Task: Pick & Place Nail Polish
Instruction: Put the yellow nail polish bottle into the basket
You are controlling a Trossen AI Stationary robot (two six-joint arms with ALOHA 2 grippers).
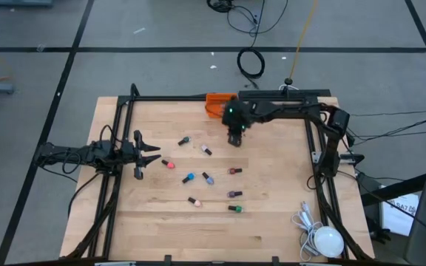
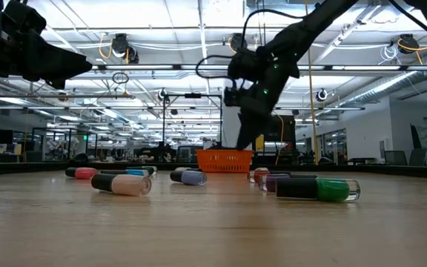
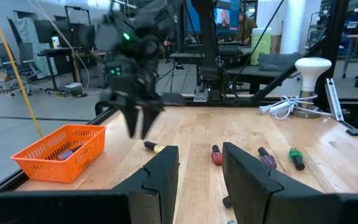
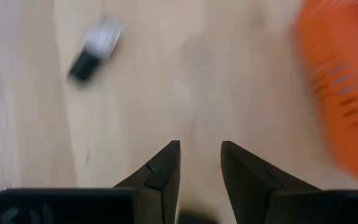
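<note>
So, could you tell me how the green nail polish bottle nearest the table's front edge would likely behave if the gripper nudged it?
The green nail polish bottle lies on its side on the bare wooden table, so it would probably roll rather than slide. It looks small and rounded, so a pinch from the open right gripper might squirt it sideways. It seems light enough to skid away easily.

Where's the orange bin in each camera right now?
High view: orange bin at the table's far edge, just left of the right end effector.
Low view: centre background, behind the bottles.
Left wrist view: lower left.
Right wrist view: blurred orange at the right edge.
Shared landmark: the right end effector beside it.
</note>
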